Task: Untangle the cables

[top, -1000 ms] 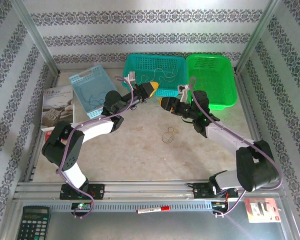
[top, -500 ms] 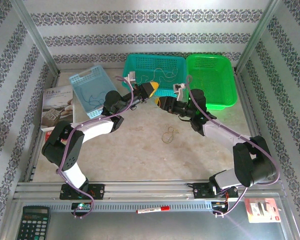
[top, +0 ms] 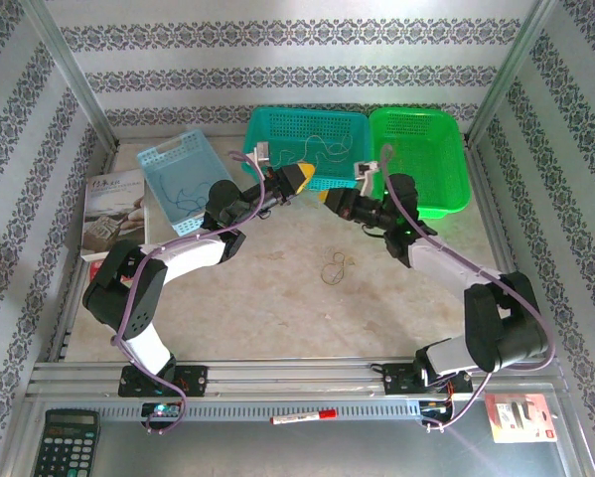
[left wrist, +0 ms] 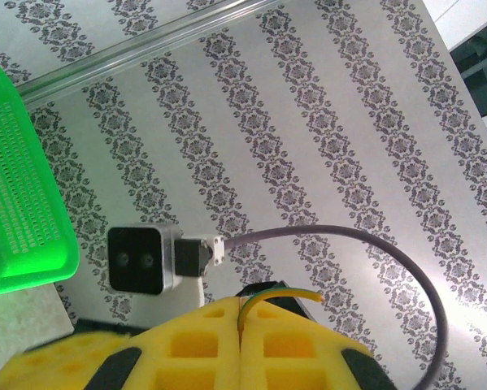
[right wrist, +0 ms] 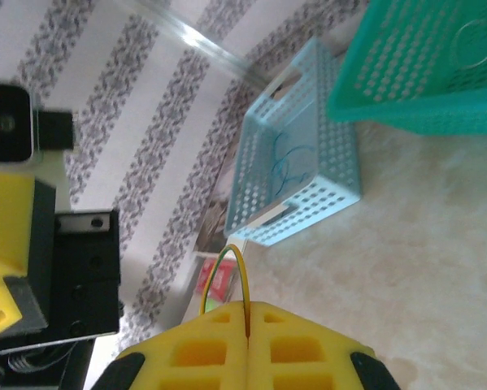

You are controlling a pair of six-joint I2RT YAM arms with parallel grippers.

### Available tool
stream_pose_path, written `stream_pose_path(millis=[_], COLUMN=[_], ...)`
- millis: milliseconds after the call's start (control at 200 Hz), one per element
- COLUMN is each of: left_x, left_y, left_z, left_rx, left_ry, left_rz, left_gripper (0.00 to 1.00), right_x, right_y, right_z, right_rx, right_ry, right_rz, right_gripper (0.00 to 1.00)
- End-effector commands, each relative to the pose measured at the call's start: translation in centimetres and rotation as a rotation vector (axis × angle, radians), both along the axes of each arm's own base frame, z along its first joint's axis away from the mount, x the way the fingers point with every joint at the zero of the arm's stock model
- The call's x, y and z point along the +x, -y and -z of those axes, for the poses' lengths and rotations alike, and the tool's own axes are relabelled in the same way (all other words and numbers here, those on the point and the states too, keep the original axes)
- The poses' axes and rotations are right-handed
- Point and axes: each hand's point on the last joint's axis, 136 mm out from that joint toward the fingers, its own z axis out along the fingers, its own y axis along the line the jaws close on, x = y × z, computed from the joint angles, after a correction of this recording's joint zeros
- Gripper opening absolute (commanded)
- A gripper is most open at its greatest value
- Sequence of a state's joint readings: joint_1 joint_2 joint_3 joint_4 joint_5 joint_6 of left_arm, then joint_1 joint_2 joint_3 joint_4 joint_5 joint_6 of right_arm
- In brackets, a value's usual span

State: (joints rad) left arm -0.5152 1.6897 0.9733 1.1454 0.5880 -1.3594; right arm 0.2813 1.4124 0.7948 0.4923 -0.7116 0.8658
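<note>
While the beige table (top: 277, 308) stood between walls of striped wallpaper, both arms reached to the far middle, just in front of the teal basket (top: 255, 129). The left claw (top: 300, 177) and the right claw (top: 325, 197) faced each other, near but apart, each one clamped on a thin yellow-tan cable (left wrist: 277, 292). A loose clump of cables (top: 335, 266) lay on the table, nearer to the bases than both claws.
</note>
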Motion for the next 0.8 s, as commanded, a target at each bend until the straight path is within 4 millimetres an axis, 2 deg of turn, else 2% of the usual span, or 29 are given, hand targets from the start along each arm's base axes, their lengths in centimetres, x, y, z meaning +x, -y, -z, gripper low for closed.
stream_pose_path(millis=[0, 85, 140, 350, 400, 470, 530, 605, 749, 799], left_x=[-1.3, -1.4, -1.3, -1.0, -1.0, -0.9, -0.9, -0.8, -0.6, -0.7], left_y=[-0.7, -0.8, -0.8, -0.9, -0.9, -1.0, -1.1, -1.2, -1.9, -2.0], left_z=[-3.3, -3.0, -2.8, -2.6, -2.4, -2.1, -2.0, -1.7, -1.0, -0.7], left_rx=[-0.042, -0.037, -0.037, -0.035, -0.032, -0.024, -0.019, -0.012, 0.028, 0.054], left_ry=[0.112, 0.108, 0.105, 0.104, 0.105, 0.1, 0.099, 0.094, 0.085, 0.085], left_rz=[0.003, 0.001, -0.004, -0.013, -0.018, -0.026, -0.03, -0.039, -0.072, -0.08], left_gripper=[0.0, 0.0, 0.0, 0.01, 0.12, 0.19, 0.32, 0.51, 0.99, 1.0], right_x=[1.5, 2.6, 2.9, 3.4, 3.7, 4.3, 5.0, 6.0, 8.3, 9.1], right_y=[4.7, 8.3, 9.7, 11.2, 11.9, 13.0, 14.0, 15.3, 18.1, 19.2], right_z=[-0.4, 0.1, 0.0, -1.7, -2.0, -2.3, -2.5, -2.8, -3.6, -3.7], right_rx=[-0.018, -0.016, -0.009, -0.027, -0.033, -0.04, -0.05, -0.064, -0.104, -0.119], right_ry=[0.029, 0.008, 0.008, 0.045, 0.052, 0.058, 0.06, 0.065, 0.087, 0.091], right_rz=[0.162, 0.282, 0.326, 0.386, 0.415, 0.463, 0.505, 0.56, 0.678, 0.725], right_gripper=[0.0, 0.0, 0.0, 0.0, 0.0, 0.0, 0.0, 0.0, 0.0, 0.0])
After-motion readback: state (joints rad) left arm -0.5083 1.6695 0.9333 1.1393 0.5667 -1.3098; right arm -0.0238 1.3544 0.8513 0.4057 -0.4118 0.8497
